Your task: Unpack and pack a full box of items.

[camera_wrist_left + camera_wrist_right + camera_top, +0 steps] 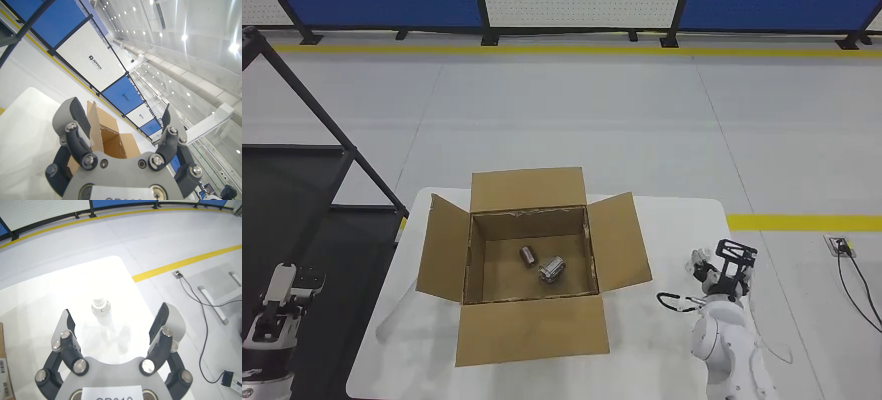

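Only Two Things Lie in the Box

Up on the white table [672, 335] sits a big brown box [530, 190]. All four flaps are folded out, so a gripper can go straight down into it. At the bottom lie a small dark can [528, 256] and a shiny little thing [551, 268], close together near the middle. I cannot tell what the shiny one is.

A small white bottle [101, 311] stands upright on the table, off to the right of the box and well apart from it. My guess is that this is the spot for things still to be packed, clear of the flaps.

The right gripper [116, 308] hangs near the bottle with its fingers spread wide and nothing in them. Neither pad touches the bottle, and the wide gap gives it room to close around the bottle.

The left gripper [121, 104] is spread wide and empty too. It sits low, off the left edge of the table and tipped upward — out of the way, I think, so the other arm has room.

The packing looks only partly done, as two things are inside and the bottle is still out. They lie where the bottle could bump them on its way in — so the fingers must come down with care.
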`<action>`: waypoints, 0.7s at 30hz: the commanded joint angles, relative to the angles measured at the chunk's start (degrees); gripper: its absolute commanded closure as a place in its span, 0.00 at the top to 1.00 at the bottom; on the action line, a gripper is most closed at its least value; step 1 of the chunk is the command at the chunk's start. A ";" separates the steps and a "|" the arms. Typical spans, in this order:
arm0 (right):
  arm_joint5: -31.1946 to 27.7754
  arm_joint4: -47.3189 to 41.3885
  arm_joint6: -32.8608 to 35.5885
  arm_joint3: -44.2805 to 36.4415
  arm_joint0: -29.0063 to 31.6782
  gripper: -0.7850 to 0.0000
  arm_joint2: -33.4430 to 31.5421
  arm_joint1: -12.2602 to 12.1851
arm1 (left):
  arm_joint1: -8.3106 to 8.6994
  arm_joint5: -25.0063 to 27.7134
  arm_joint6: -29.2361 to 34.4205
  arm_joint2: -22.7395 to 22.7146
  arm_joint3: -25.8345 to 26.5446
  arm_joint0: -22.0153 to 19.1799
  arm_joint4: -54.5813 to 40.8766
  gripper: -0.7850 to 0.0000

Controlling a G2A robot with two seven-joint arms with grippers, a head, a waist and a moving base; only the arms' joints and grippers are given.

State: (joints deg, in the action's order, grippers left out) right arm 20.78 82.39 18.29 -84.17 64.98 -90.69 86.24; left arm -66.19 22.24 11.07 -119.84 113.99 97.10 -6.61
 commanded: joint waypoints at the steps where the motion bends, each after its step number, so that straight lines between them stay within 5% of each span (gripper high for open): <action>1: -2.43 -1.66 -0.94 3.67 -1.55 1.00 -0.57 -0.13 | 0.00 0.00 0.00 0.00 0.00 0.00 0.00 1.00; 9: -4.76 -3.86 -4.16 12.54 -6.22 1.00 -0.69 -0.32 | 0.00 0.00 0.00 0.00 0.00 0.00 0.00 1.00; 11: -5.31 -4.27 -4.65 14.09 -7.04 0.58 -0.66 -0.38 | 0.00 0.00 0.00 0.00 0.00 0.00 0.00 1.00; 13: -5.63 -4.29 -4.98 15.15 -7.65 0.28 -0.53 -0.44 | 0.00 0.00 0.00 0.00 0.00 0.00 0.00 1.00; 14: -5.75 -4.42 -5.22 15.47 -7.85 0.25 -0.51 -0.47 | 0.00 0.00 0.00 0.00 0.00 0.00 0.00 1.00; 16: -6.10 -4.58 -5.59 15.93 -8.08 0.00 -0.46 -0.53 | 0.00 0.00 0.00 0.00 0.00 0.00 0.00 1.00; 21: -7.29 -5.41 -6.60 15.76 -8.04 0.00 -0.55 -0.72 | 0.00 0.00 0.00 0.00 0.00 0.00 0.00 1.00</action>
State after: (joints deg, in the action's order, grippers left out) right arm 13.72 77.20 11.92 -68.14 56.84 -91.30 85.53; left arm -66.19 22.24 11.07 -119.84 113.99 97.10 -6.61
